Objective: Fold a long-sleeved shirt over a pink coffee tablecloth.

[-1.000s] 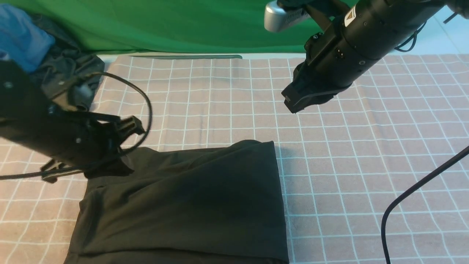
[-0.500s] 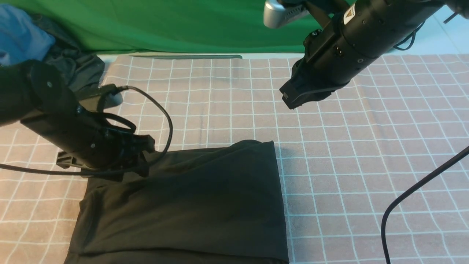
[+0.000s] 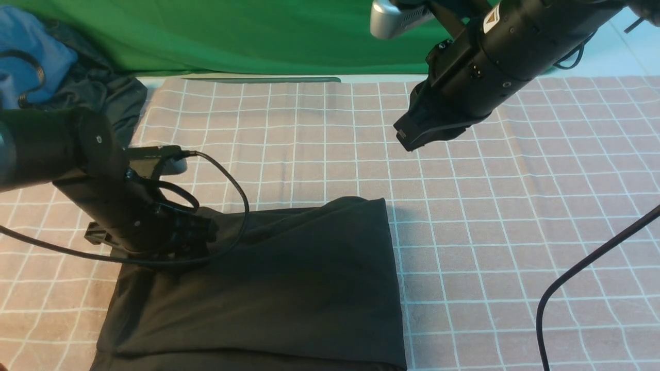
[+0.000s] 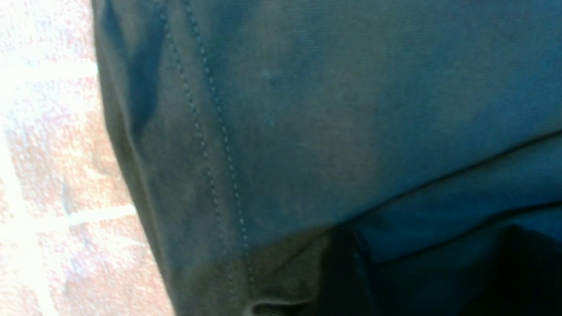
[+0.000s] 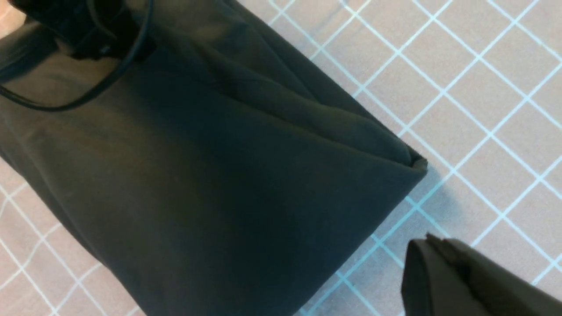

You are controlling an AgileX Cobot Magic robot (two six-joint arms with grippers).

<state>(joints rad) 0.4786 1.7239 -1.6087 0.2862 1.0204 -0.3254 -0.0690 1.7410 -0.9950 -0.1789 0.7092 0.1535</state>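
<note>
Tablecloth (image 3: 515,216) meets green backdrop (image 3: 247,36); right pincer (image 3: 412,140) closed, left pincer (image 3: 198,242) unclear.

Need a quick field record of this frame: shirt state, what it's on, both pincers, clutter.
shirt: black shirt, folded into a rough rectangle, print not visible
surface: pink checked tablecloth, shirt lies on its near-left part
left pincer: left pincer low at the shirt's far-left corner; open or shut not clear
right pincer: right pincer shut, raised above bare tablecloth, holding nothing
backdrop: green cloth behind the table
clutter: dark and blue clothes pile at far left
</note>
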